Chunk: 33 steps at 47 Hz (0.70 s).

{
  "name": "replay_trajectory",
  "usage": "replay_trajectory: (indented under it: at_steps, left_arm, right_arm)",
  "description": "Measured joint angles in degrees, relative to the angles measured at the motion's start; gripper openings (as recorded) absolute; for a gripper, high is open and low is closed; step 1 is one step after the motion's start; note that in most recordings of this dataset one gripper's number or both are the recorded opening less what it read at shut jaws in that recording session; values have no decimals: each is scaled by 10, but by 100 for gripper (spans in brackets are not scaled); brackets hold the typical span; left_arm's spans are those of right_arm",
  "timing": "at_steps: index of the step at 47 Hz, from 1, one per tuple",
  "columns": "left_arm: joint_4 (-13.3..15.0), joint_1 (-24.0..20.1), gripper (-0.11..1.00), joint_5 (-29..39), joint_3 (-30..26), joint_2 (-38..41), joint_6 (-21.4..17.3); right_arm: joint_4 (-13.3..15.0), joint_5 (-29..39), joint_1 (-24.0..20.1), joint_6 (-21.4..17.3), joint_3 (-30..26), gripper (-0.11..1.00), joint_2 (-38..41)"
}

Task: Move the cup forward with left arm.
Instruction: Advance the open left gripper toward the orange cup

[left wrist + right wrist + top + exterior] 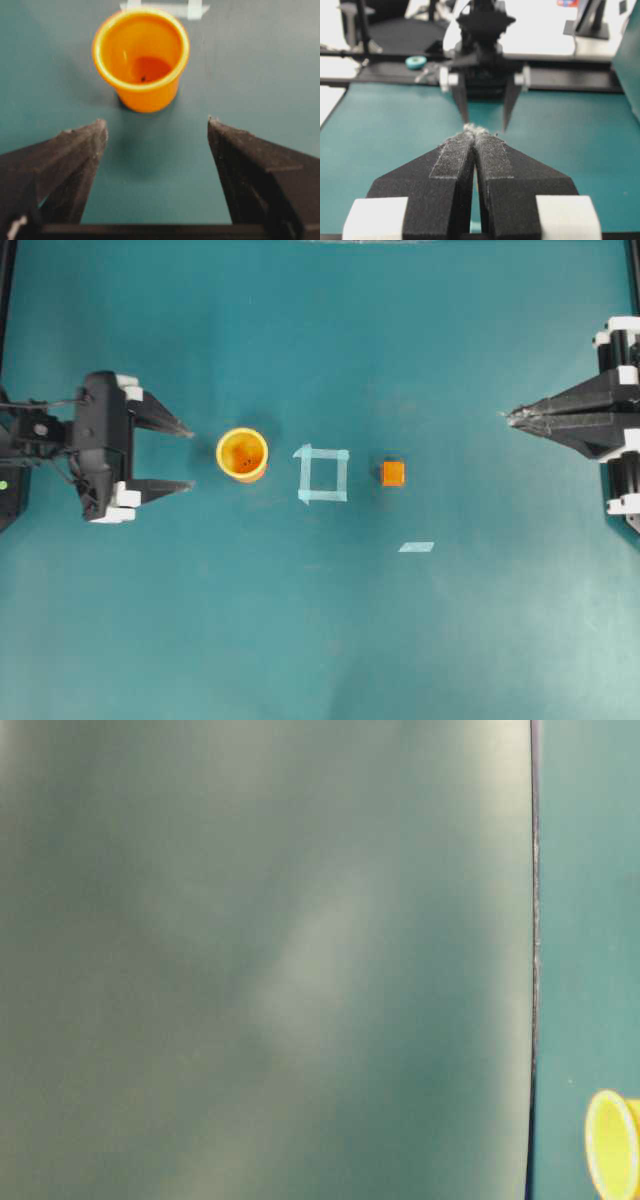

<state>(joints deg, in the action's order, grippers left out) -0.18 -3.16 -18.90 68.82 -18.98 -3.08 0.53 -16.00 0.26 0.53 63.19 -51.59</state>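
Your left gripper [190,456] sits at the left of the overhead view, jaws spread wide, nothing between them; both fingertips point straight at the cup [242,454] and stop just short of it, apart, no contact; judged as a lined-up approach, the gap set wider than the cup so the fingers can pass either side of it before a grasp or a push. The left wrist view agrees; the cup [141,60] is centred ahead of the two black fingers [65,165], teal mat showing between them and the cup's base.

The cup stands upright on the teal table [320,640], mouth up, long axis vertical; the bright yellow rim faces the overhead camera and you see the darker orange floor inside; being round it has no sideways heading. It is left of centre, just left of the pale tape square [323,474]; that square looks like the forward target, though this is only a guess. Cup, square and the small orange cube [393,473] lie roughly in one row, each apart; a loose strip of tape [416,547] lies nearer the bottom edge, to the cube's right.

Your right gripper [512,417] waits at the far right, fingertips pressed together, holding nothing, well apart from everything; parked out of the left arm's way.

The table-level view is mostly blurred; only a slice of the cup rim [612,1144] shows.
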Motion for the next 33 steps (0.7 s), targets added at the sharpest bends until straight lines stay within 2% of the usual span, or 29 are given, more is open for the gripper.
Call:
replay_trajectory:
  at_steps: [13,33]
  left_arm:
    - [0,-14,79,-35,-25,78,0]
    - [0,-23,79,-66,-56,135,0]
  right_arm:
    - [0,15,0,-1,-4,0,-9]
    - [0,26,0,-1,-8,0,-23]
